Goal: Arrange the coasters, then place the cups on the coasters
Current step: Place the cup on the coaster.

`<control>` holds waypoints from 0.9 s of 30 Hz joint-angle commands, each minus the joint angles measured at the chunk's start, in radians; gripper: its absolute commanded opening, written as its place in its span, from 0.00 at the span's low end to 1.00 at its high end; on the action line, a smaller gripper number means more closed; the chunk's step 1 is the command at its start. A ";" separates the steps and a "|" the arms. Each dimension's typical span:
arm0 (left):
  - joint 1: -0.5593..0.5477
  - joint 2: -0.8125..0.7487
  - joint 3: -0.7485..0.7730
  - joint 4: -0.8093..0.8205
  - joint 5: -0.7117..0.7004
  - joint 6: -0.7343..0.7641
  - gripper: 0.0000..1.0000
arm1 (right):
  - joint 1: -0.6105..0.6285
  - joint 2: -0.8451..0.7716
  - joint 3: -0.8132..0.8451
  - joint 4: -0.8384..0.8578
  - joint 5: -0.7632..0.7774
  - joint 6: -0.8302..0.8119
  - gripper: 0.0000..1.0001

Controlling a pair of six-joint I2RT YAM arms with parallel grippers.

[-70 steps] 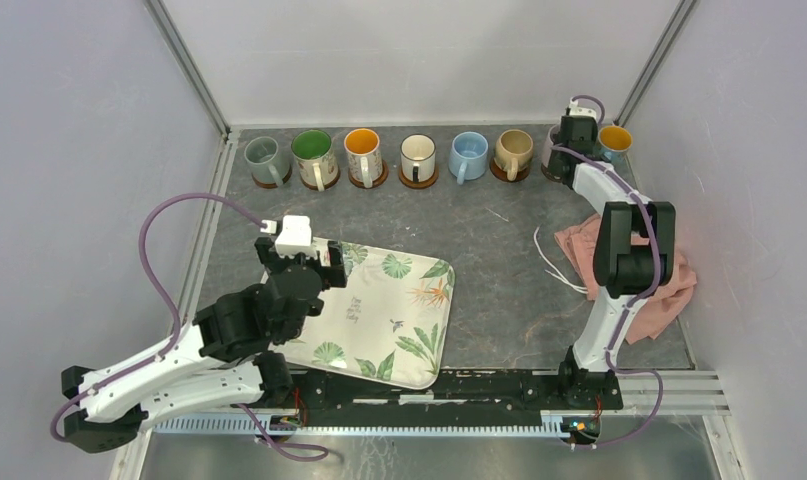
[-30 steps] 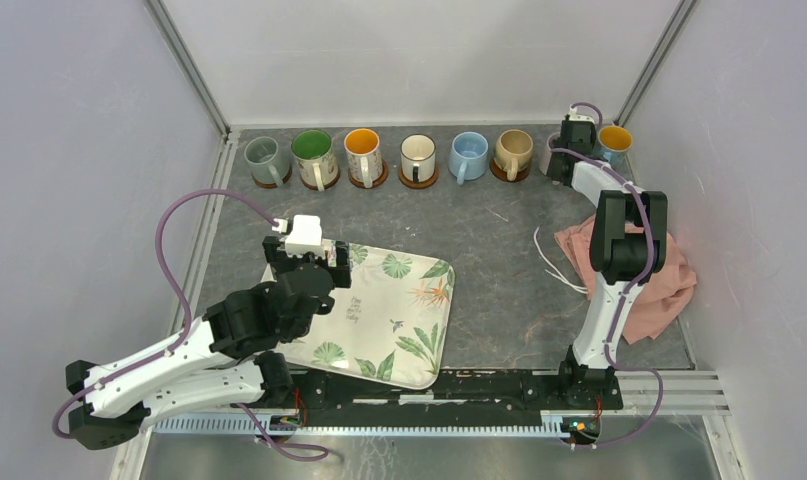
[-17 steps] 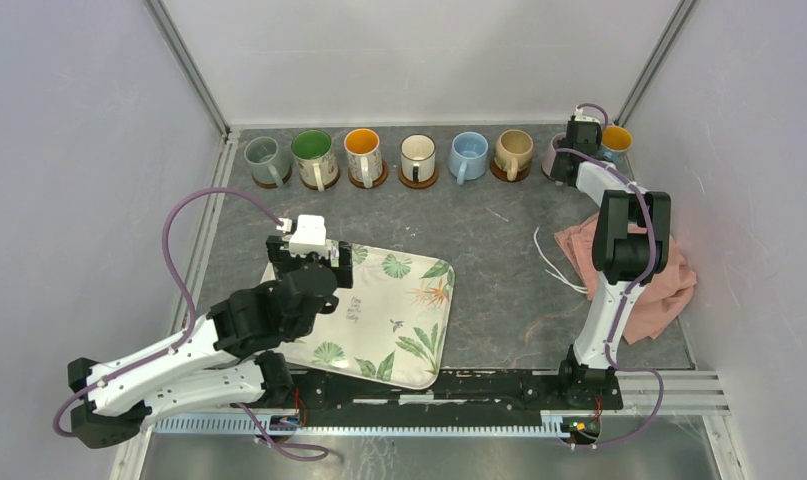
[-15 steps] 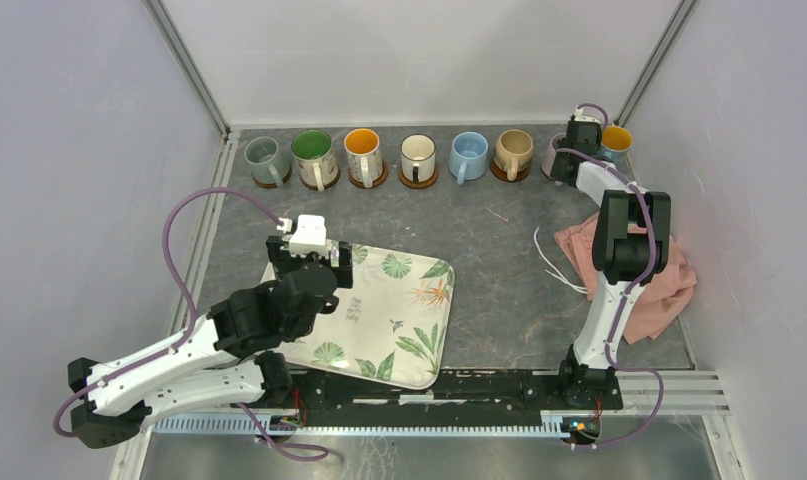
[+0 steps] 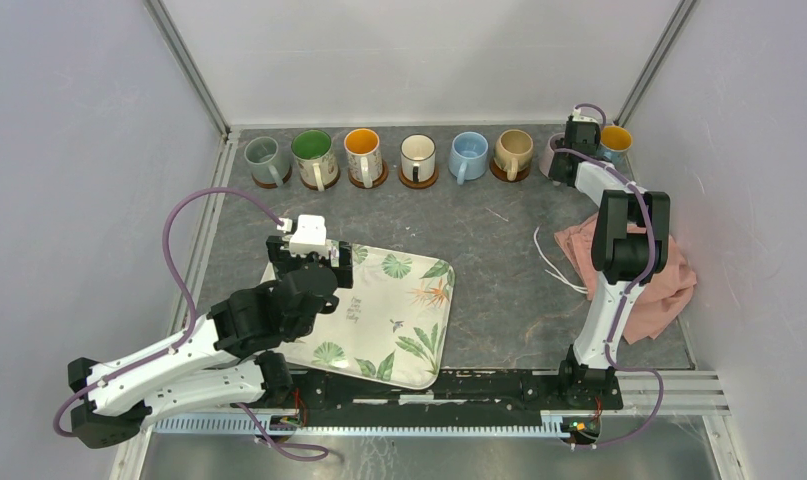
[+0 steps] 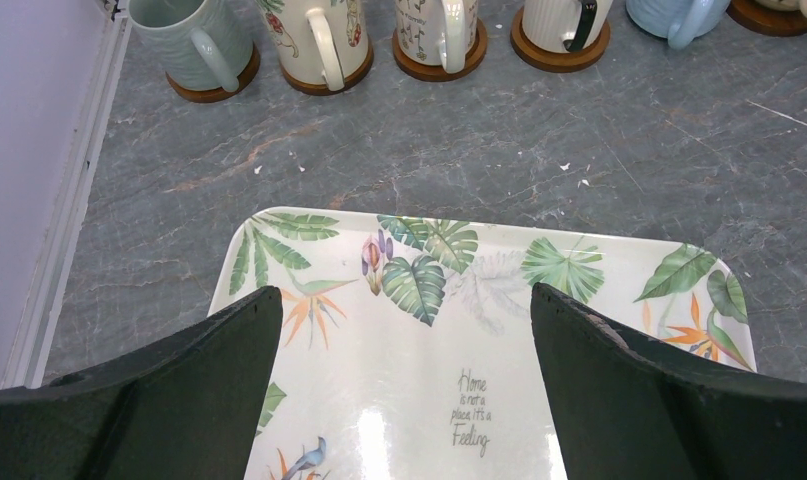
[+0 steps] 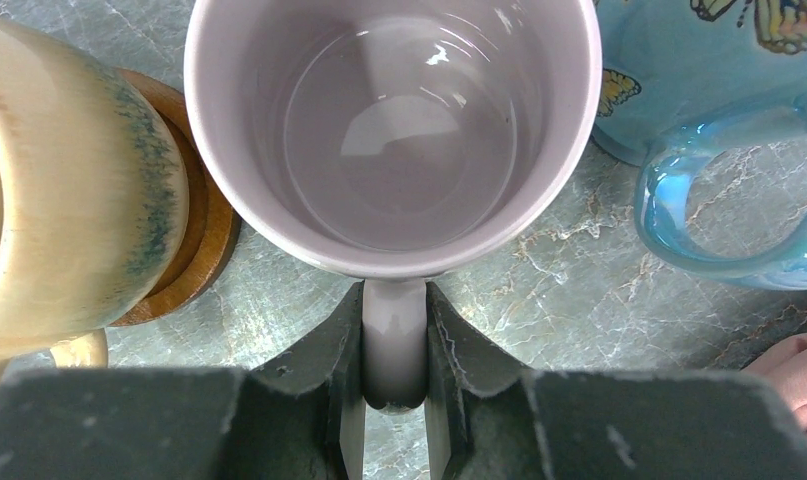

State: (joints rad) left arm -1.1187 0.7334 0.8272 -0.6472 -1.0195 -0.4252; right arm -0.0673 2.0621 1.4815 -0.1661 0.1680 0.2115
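Note:
Eight cups stand in a row along the back edge, from the grey-green cup (image 5: 265, 158) to the blue cup (image 5: 615, 140). Brown coasters (image 5: 419, 180) show under five of the six on the left. My right gripper (image 5: 570, 156) points down, shut on the handle (image 7: 394, 340) of the pale pink cup (image 7: 392, 130). That cup sits between the tan cup (image 7: 69, 220) on its wooden coaster (image 7: 197, 245) and the blue cup (image 7: 719, 120). What lies under the pink cup is hidden. My left gripper (image 6: 404, 295) hangs open over the leaf-print tray (image 6: 599, 330), holding nothing.
A crumpled pink cloth (image 5: 649, 275) lies at the right beside my right arm, with a white cord (image 5: 549, 262) next to it. The tray (image 5: 409, 310) fills the near middle. Metal frame posts and walls close the back and sides.
About a second ago my right gripper moved slightly down with the pink cup; it has held still since. The left arm has stayed put over the tray.

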 commanded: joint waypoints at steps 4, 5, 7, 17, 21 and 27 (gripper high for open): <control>-0.003 0.002 -0.003 0.043 -0.031 0.053 1.00 | -0.002 -0.014 0.040 0.122 0.030 -0.004 0.16; -0.003 0.004 -0.003 0.044 -0.030 0.055 1.00 | -0.002 -0.015 0.040 0.120 0.033 -0.004 0.16; -0.004 0.004 -0.002 0.044 -0.030 0.055 1.00 | -0.002 -0.016 0.042 0.121 0.036 -0.007 0.21; -0.003 0.007 -0.002 0.047 -0.027 0.054 1.00 | -0.002 -0.034 0.034 0.115 0.041 -0.014 0.41; -0.003 0.011 -0.002 0.049 -0.025 0.053 1.00 | -0.001 -0.048 0.034 0.101 0.041 -0.014 0.45; -0.003 0.015 0.000 0.050 -0.014 0.045 1.00 | 0.001 -0.098 0.029 0.082 0.036 -0.008 0.53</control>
State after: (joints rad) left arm -1.1187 0.7467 0.8272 -0.6331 -1.0187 -0.4252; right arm -0.0673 2.0556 1.4826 -0.1135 0.1925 0.2047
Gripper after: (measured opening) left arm 0.994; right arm 0.506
